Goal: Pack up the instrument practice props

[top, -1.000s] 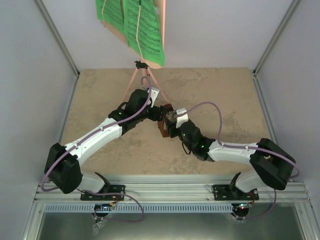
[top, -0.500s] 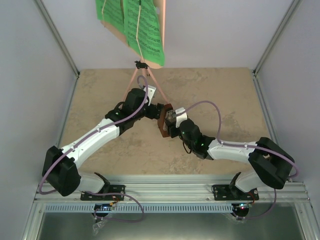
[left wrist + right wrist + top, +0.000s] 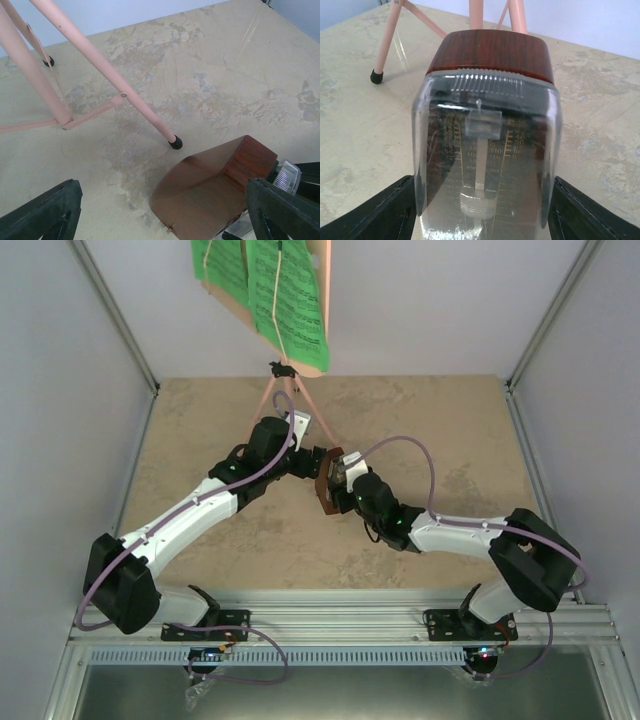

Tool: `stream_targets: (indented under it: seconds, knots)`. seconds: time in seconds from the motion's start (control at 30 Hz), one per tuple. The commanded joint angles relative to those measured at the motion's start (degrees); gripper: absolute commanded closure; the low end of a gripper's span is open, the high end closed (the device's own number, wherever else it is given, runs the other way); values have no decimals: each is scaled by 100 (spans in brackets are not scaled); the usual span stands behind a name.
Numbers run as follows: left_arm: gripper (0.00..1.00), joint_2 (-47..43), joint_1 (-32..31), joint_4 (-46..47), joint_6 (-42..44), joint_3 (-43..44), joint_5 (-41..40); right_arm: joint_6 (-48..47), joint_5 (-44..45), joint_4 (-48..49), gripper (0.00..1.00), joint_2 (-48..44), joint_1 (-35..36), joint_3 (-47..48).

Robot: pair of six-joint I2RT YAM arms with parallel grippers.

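Beige tabletop (image 3: pixel 190 430), brown metronome (image 3: pixel 487 120) within right hand (image 3: pixel 481 215)

Top cam looks down from near side; wrist cams low, close-up, all share metronome (image 3: pixel 210 195) & stand legs (image 3: pixel 125 95).

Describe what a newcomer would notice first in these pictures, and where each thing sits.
The brown metronome with its clear front fills the right wrist view, flanked by the right claw, mid-table. Behind it stands the pink music stand, with green sheet-music pages on its desk at the top of the overhead view.
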Motion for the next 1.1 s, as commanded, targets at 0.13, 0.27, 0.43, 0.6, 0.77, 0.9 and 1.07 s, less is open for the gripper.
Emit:
stream_targets:
  seconds: [0.13, 0.27, 0.43, 0.6, 0.77, 0.9, 1.07]
  knots:
    - [8, -145, 33, 81, 69, -48, 13, -141, 27, -276, 25, 151, -64, 267]
    - [8, -143, 37, 95, 70, -55, 10, -164, 28, -252, 11, 4, -61, 174]
    - [8, -192, 41, 103, 107, -63, -116, -357, -146, -294, 2, -472, -69, -55]
    - [4, -299, 41, 108, 147, -109, -299, -520, -417, -648, 2, -1099, -65, -336]
    - [4, -589, 37, 368, 250, -275, 1, -276, -692, -1101, 2, -1997, -259, -792]
    - [3, -891, 41, 723, 440, -507, 685, 174, -1433, -1292, 2, -2876, -1124, -1268]
    - [2, -460, 108, 291, 1001, -83, 1779, 535, -2788, -1306, 2, -3791, -2414, -1682]
